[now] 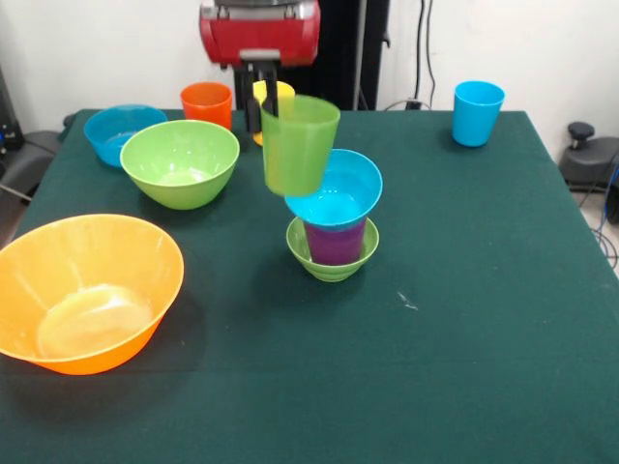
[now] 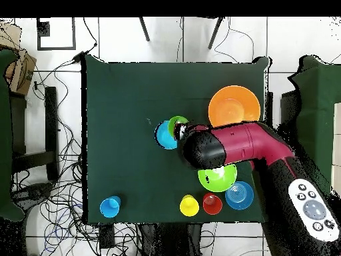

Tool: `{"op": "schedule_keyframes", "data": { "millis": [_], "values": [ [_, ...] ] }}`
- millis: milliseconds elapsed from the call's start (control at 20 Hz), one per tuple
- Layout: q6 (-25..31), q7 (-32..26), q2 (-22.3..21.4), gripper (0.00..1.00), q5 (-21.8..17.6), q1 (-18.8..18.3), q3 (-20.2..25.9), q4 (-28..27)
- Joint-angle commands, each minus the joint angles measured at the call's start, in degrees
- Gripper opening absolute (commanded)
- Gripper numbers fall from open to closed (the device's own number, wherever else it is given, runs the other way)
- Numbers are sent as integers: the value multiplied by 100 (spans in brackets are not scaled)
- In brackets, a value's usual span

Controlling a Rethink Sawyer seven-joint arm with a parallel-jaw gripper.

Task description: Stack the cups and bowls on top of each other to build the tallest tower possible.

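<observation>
Nearest, a large orange bowl [image 1: 87, 290] sits on the green table [image 1: 464, 319]; behind it, the hand [image 1: 261, 97] grips a tilted green cup [image 1: 298, 145] beside the tower's [image 1: 334, 227] blue bowl [image 1: 338, 190].

Glossy plastic bowls [image 1: 180, 161] and cups [image 1: 478, 112] — on matt green cloth [image 1: 464, 290].

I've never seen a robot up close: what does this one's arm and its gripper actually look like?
The arm is a thick, rounded tube in glossy dark red with a bulbous black end section. A pale grey oval panel with round buttons sits near its base. The gripper is a small black piece below a red housing.
</observation>
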Motion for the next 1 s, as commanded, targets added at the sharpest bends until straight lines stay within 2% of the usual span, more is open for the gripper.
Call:
{"op": "schedule_keyframes", "data": {
  "millis": [50, 350, 600, 750, 1000],
  "values": [
    [794, -1154, -707, 0, 435, -102, 408, 769],
    [966, -1239, -916, 0, 606, -230, 538, 881],
    [440, -855, -334, 0, 91, -21, 289, 774],
    [244, -609, -228, 0, -46, 132, 173, 825],
    [-211, -191, -216, 0, -500, 375, -108, 894]
  ]
}}
